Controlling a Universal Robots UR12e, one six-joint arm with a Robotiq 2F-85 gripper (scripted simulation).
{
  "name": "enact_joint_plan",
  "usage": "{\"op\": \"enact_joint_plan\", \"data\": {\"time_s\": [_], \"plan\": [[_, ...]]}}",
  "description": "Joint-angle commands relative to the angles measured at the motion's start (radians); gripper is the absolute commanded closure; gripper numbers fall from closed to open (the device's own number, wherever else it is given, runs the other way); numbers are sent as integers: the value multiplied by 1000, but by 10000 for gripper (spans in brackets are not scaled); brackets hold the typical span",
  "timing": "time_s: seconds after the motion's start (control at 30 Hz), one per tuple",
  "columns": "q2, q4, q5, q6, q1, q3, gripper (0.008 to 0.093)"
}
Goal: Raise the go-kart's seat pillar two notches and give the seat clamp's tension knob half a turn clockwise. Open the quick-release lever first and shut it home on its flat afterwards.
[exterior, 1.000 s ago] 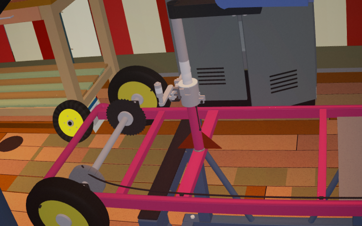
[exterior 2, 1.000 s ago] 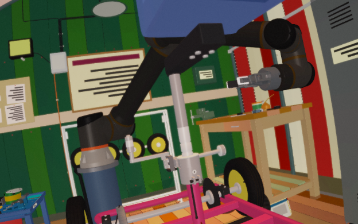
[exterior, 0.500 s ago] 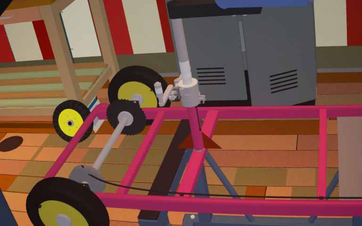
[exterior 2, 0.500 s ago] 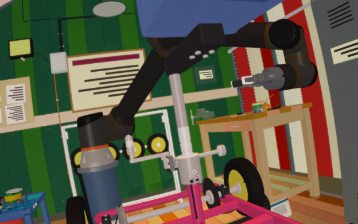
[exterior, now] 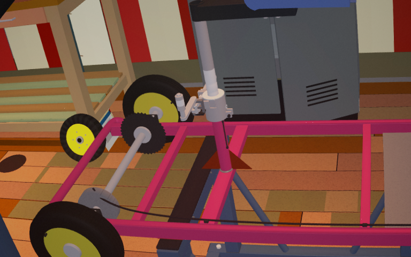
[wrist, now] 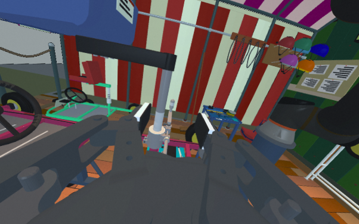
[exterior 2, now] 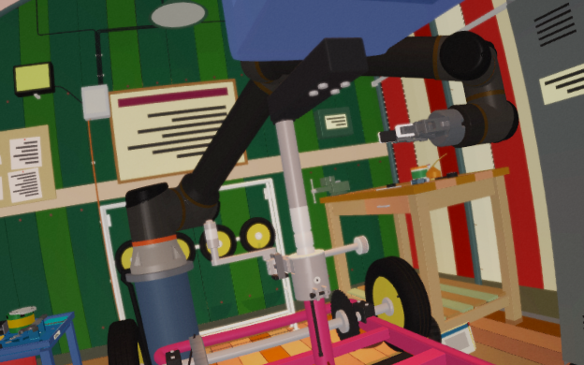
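My gripper (exterior 2: pixel 384 136) (wrist: pixel 173 122) hangs open and empty high above the wooden workbench, well to the right of the grey seat pillar (exterior 2: pixel 294 187) (exterior: pixel 207 57) (wrist: pixel 161 101), which rises from the pale seat clamp (exterior 2: pixel 307 276) (exterior: pixel 215 104) (wrist: pixel 156 138) to the black seat base. The quick-release lever (exterior 2: pixel 238 255) (exterior: pixel 185 107) sticks out sideways from the clamp, ending in an upright handle. The tension knob (exterior 2: pixel 361 244) sits on a thin rod on the clamp's other side. The clamp tops the pink frame's post (exterior: pixel 222 148).
The pink go-kart frame (exterior: pixel 242 181) rests on a blue stand, with its rear axle, sprocket (exterior: pixel 143 133) and wheels to the left. A grey cabinet (exterior: pixel 288 60) stands behind. The workbench (exterior 2: pixel 421 224) sits under my gripper. The arm's base (exterior 2: pixel 159 262) stands beside the frame.
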Motion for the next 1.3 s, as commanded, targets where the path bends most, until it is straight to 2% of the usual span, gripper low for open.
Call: {"op": "enact_joint_plan", "data": {"time_s": [0.0,0.3,0.4,0.87,1.27], "plan": [[-1,0,0,0,0,-1,384],[-1,0,0,0,0,-1,384],[-1,0,0,0,0,-1,434],[1,-3,0,0,0,1,434],[42,-74,0,0,0,32,434]]}}
